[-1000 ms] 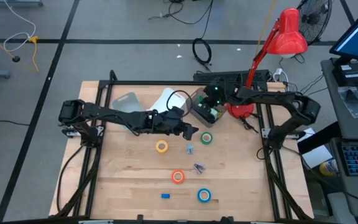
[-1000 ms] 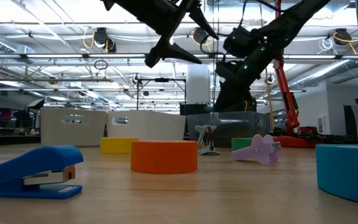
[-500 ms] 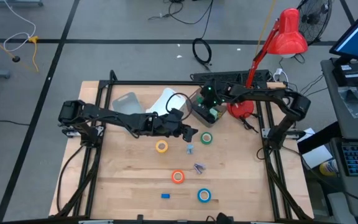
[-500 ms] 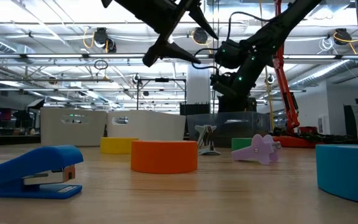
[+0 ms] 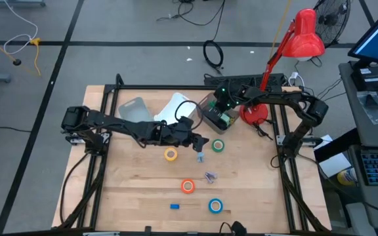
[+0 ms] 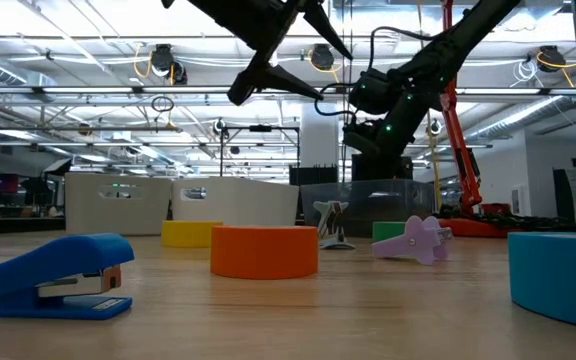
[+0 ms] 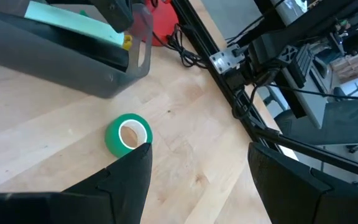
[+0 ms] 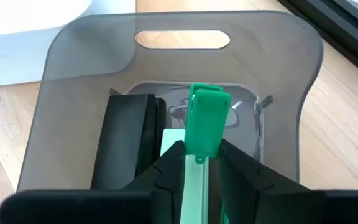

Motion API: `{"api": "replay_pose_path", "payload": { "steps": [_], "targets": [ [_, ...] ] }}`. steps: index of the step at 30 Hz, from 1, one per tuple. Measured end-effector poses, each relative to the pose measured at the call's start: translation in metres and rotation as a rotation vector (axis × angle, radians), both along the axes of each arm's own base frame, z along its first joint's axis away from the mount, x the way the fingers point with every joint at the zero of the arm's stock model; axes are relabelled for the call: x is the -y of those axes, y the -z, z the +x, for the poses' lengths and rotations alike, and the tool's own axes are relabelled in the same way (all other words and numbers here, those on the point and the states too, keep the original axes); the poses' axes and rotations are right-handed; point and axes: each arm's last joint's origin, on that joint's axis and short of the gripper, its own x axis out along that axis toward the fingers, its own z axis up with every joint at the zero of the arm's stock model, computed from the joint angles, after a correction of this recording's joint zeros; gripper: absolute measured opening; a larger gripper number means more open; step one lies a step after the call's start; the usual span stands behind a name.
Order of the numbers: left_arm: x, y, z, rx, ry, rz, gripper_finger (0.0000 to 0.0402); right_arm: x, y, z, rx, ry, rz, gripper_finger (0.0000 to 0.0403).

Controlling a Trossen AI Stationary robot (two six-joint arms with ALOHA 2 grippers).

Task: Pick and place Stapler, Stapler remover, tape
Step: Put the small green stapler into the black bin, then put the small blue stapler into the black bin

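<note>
Yellow tape (image 5: 170, 155), green tape (image 5: 218, 145), orange tape (image 5: 188, 186) and blue tape (image 5: 215, 206) lie flat on the wooden table. A blue stapler (image 5: 174, 206) sits near the front edge. A purple stapler remover (image 5: 210, 176) lies mid-table. My left gripper (image 5: 201, 143) hovers open above the table, just left of the green tape (image 7: 128, 134). My right gripper (image 8: 197, 158) is over the grey bin (image 5: 212, 117) at the far side, shut on a small green stapler (image 8: 207, 118). My right gripper pinches the near end of the green stapler (image 8: 199, 149) between its two fingertips (image 8: 169, 158). The fingers slant down into the bin from the right, along the stapler's length. The stapler juts out ahead of the fingers over the bin's inside, above a pale green thing.
A red desk lamp (image 5: 287, 52) stands at the far right corner. Two pale containers (image 5: 133, 108) sit at the far edge, left of the grey bin. A small grey-blue clip-like thing (image 5: 201, 157) lies between the yellow and green tape.
My right gripper has moved a little toward the table's left over the grey bin, sinking and tipping further down, still holding the green stapler.
</note>
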Motion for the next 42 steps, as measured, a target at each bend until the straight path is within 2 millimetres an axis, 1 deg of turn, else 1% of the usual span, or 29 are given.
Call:
{"api": "replay_pose_path", "payload": {
  "steps": [6,16,18,22,26,30,33,38,42],
  "targets": [
    [0.003,0.0,0.0,0.001,0.007,-0.001,0.0269,0.0,0.0,0.0,0.003,0.0,-0.002,0.0105],
    [0.011,0.0,-0.001,0.0,0.023,0.004,0.0269,0.0,-0.002,0.001,0.026,0.005,0.006,0.012],
    [0.014,0.0,-0.001,-0.001,0.031,0.014,0.0269,-0.003,-0.009,0.0,0.067,-0.031,0.039,0.0119],
    [0.024,0.002,-0.004,-0.027,0.047,0.036,0.0269,-0.013,-0.029,-0.004,0.185,-0.142,0.123,0.011],
    [0.036,0.006,-0.008,-0.065,0.02,0.046,0.0269,-0.034,-0.054,-0.012,0.291,-0.238,0.138,0.0097],
    [0.053,0.007,-0.013,-0.071,0.013,0.042,0.0269,-0.065,-0.075,-0.028,0.366,-0.336,0.104,0.0084],
    [0.066,0.006,-0.016,-0.059,0.027,0.027,0.0269,-0.089,-0.085,-0.044,0.416,-0.391,0.084,0.0074],
    [0.092,0.005,-0.023,-0.035,0.029,0.038,0.0269,-0.126,-0.088,-0.074,0.487,-0.459,0.1,0.0053],
    [0.111,0.005,-0.03,-0.019,0.029,0.028,0.0269,-0.149,-0.079,-0.094,0.54,-0.495,0.14,0.0034]
  ]
}}
